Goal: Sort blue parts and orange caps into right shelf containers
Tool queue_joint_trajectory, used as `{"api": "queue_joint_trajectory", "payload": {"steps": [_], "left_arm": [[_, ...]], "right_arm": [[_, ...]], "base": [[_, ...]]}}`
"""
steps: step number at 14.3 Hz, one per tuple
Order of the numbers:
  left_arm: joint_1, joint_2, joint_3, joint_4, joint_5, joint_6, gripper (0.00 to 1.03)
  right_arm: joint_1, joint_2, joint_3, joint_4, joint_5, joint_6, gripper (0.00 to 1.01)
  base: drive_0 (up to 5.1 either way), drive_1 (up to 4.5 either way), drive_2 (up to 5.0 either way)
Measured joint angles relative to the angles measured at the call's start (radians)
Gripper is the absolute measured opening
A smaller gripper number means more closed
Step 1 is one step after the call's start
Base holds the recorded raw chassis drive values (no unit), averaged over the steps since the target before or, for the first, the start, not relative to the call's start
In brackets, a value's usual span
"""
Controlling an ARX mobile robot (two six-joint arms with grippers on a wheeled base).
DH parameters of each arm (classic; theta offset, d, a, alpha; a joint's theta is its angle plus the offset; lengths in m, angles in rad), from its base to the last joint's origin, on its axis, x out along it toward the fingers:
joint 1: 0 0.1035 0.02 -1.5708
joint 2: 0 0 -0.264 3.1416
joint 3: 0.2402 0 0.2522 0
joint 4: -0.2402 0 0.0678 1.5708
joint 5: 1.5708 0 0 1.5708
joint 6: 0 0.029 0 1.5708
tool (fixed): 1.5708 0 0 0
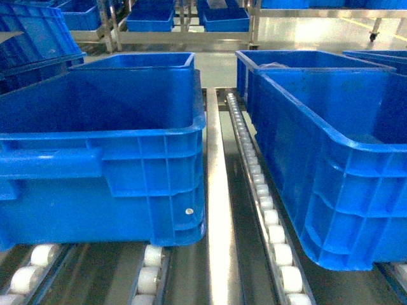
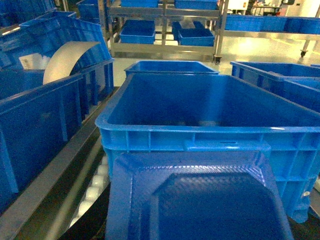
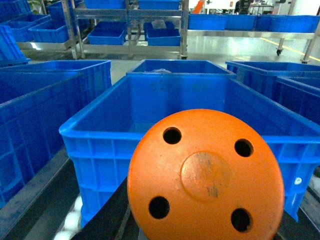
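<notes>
Two big blue crates are sitting side by side on a roller conveyor: the left crate (image 1: pixel 102 152) is filling the near left of the head view and the right crate (image 1: pixel 331 159) is standing across a steel rail (image 1: pixel 216 210) from it, apart and not touching. White rollers (image 1: pixel 267 216) are running in a line between the two and showing again under the left crate's front edge. Behind each, a second crate is sitting in line, and further back a metal rack (image 1: pixel 184 32) is holding more blue bins above a glossy floor. From the left wrist, the left crate (image 2: pixel 210 107) is lying open just ahead, its inside looking bare apart from a pale glint near the far wall that is too faint to name. A blue part (image 2: pixel 197 200), a flat moulded piece with bevelled corners and a textured face, is filling the bottom of that view, close to the lens and in front of the crate's near rim. From the right wrist, the right crate (image 3: pixel 200 107) is gaping just ahead, and an orange cap (image 3: pixel 206 175), round with four holes and a raised centre disc, is hanging close before its near wall. Each end effector seems to be pinching something.
</notes>
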State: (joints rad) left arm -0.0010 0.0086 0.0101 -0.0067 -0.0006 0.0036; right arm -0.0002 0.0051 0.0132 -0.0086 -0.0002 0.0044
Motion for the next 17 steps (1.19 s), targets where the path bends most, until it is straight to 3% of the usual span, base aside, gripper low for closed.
{"api": "queue_joint_trajectory", "payload": {"steps": [17], "left_arm": [[0.000,0.000,0.000,0.000,0.000,0.000,0.43]], "right_arm": [[0.000,0.000,0.000,0.003,0.000,0.000,0.43]], "base": [[0.0,0.00,0.0]]}}
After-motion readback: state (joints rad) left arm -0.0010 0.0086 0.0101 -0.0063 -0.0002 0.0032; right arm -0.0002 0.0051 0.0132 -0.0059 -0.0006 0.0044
